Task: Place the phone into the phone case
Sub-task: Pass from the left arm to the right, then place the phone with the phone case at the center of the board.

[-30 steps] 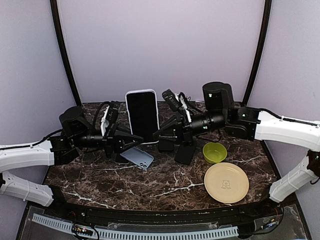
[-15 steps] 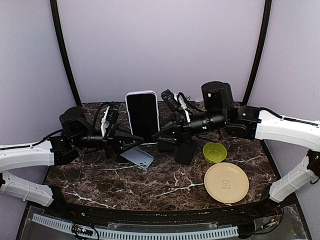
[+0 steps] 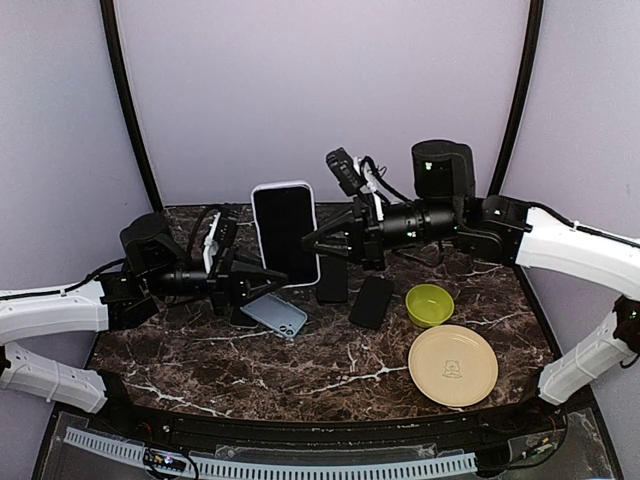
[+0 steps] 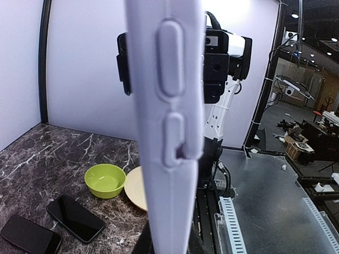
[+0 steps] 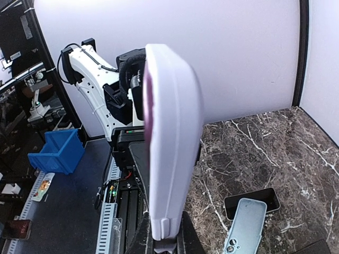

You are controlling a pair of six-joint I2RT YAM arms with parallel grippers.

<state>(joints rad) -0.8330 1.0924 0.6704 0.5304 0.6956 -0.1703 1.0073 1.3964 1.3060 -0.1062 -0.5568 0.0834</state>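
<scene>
A black-screened phone (image 3: 285, 233) sits in a pale lavender case and stands upright above the table's back middle. My left gripper (image 3: 258, 283) is shut on its lower left corner. My right gripper (image 3: 318, 240) is shut on its right edge. The left wrist view shows the case's edge (image 4: 168, 132) with its side buttons, rising from between my fingers. The right wrist view shows the other case edge (image 5: 169, 143), held the same way. A light blue case (image 3: 276, 315) lies on the table below the left gripper and shows in the right wrist view (image 5: 246, 225).
Two bare black phones (image 3: 332, 281) (image 3: 372, 300) lie on the marble table under the right arm. A green bowl (image 3: 430, 303) and a cream plate (image 3: 453, 365) sit at the front right. Another black phone (image 5: 257, 200) lies partly under the blue case.
My right arm has lifted and its gripper has slid higher along the phone's right edge, uncovering the two black phones below. The left gripper and the upright phone have barely moved.
</scene>
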